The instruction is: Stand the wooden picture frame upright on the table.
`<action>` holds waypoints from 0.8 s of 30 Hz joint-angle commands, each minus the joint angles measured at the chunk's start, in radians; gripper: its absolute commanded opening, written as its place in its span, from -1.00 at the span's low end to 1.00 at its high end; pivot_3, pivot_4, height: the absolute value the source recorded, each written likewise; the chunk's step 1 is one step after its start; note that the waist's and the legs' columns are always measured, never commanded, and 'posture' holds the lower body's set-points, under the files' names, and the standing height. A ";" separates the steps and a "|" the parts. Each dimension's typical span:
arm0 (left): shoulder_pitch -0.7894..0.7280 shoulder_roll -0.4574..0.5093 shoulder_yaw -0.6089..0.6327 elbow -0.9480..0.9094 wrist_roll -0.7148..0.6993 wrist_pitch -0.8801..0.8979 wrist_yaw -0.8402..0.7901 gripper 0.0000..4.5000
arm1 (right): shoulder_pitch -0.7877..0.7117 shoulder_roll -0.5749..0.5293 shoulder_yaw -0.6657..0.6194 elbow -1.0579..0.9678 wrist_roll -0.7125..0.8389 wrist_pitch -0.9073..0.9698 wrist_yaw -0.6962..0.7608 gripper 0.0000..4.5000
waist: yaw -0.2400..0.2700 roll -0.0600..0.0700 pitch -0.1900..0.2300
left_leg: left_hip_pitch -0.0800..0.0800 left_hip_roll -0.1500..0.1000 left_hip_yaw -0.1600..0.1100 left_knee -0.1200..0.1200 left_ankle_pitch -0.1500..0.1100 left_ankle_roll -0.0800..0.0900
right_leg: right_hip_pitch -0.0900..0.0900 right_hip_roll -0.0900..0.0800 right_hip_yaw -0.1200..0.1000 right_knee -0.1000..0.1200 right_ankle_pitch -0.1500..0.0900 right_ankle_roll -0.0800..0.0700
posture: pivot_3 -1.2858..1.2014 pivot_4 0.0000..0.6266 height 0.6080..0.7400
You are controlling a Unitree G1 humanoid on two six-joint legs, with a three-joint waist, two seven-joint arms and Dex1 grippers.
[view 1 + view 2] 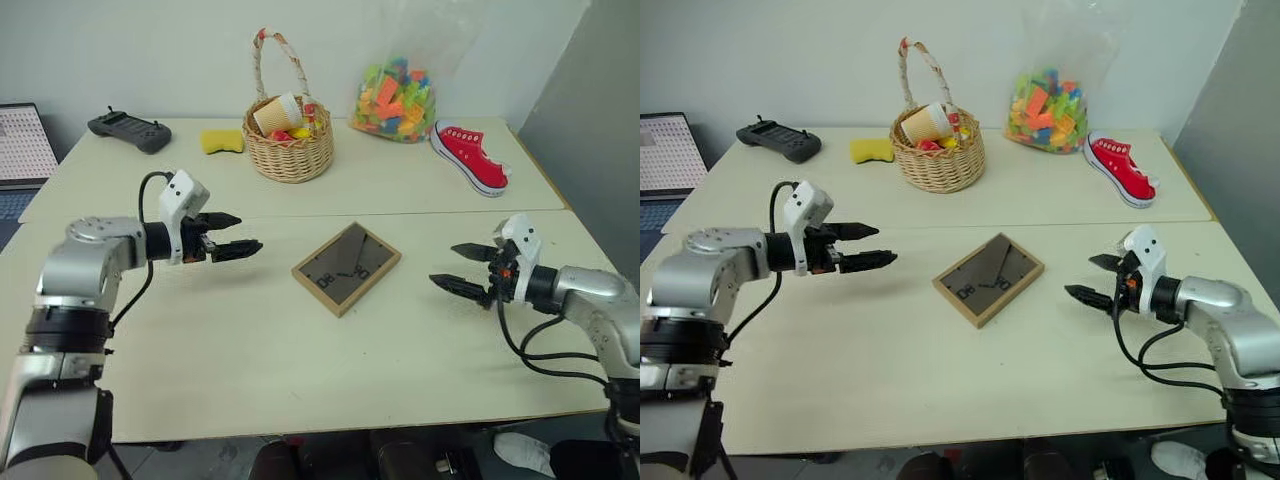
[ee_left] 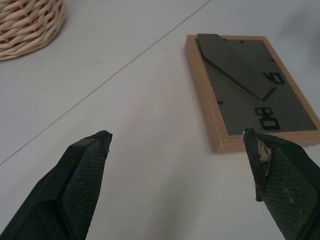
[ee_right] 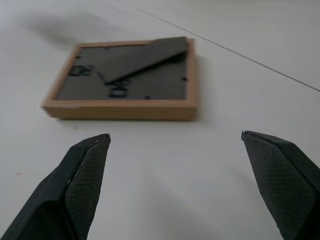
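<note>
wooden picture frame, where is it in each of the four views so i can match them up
Left eye view: wooden picture frame lies face down at centre, between the two grippers.
Right eye view: centre, slightly right.
Left wrist view: upper right, beyond the open fingers.
Right wrist view: upper left of centre.
Shared landmark: the table's seam, running just behind the frame.

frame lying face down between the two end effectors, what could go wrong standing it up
1. The frame lies flat on the table, back panel up, so open fingers may only push it along the smooth top.
2. Its easel stand is folded flat; tipped upright like that, it would likely fall over.
3. The left end effector and right end effector face each other across it and could clash if both close in.
</note>
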 commanded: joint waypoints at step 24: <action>-0.238 -0.371 -0.074 0.521 0.280 -0.437 0.254 -0.42 | 0.051 0.245 0.127 -0.108 -0.183 0.050 -0.458 -0.45 | 0.026 0.000 0.000 | -0.017 -0.001 -0.019 0.014 0.000 0.001 | -0.002 -0.002 -0.018 0.002 0.000 0.000 | 0.03 -0.52 1.00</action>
